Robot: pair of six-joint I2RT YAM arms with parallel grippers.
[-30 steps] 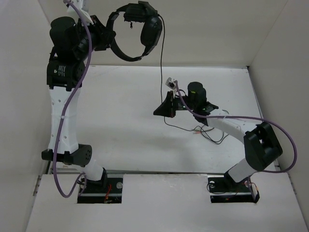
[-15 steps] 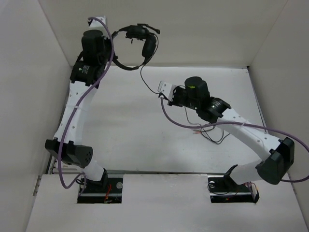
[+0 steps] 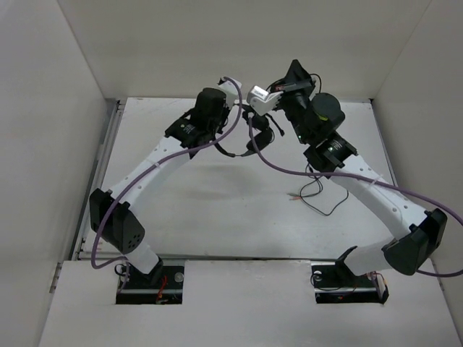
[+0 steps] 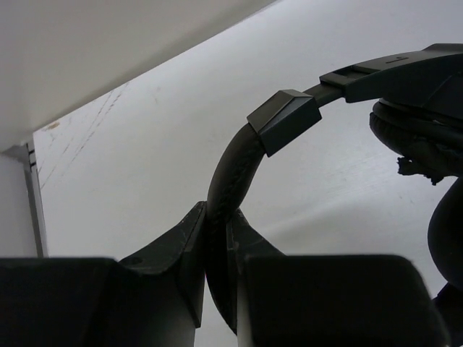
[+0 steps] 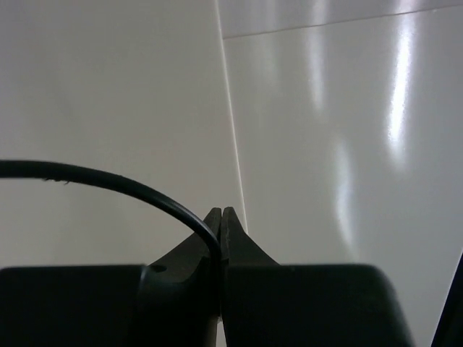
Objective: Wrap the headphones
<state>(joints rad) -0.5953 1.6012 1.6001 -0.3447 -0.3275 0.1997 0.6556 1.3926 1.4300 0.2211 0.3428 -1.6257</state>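
Note:
The black headphones [image 3: 259, 139] hang over the middle back of the table. My left gripper [image 3: 233, 134] is shut on their curved headband [image 4: 233, 163], and an earcup [image 4: 423, 126] shows at the right of the left wrist view. Just right of them my right gripper [image 3: 293, 71] is raised and points up toward the back wall. It is shut on the thin black cord [image 5: 108, 181], which arcs off to the left from between the jaws [image 5: 221, 217]. The rest of the cord [image 3: 320, 201] lies in loose loops on the table, its plugs [image 3: 293, 196] beside it.
White walls close in the table on the left, back [image 3: 217, 50] and right. Purple arm cables [image 3: 268, 163] sag from both wrists across the middle. The two wrists are close together near the back centre.
The left arm swung the headphones down from high by the back wall to low over the table's back centre. The right gripper rose up and back with the cord, still shut on it.

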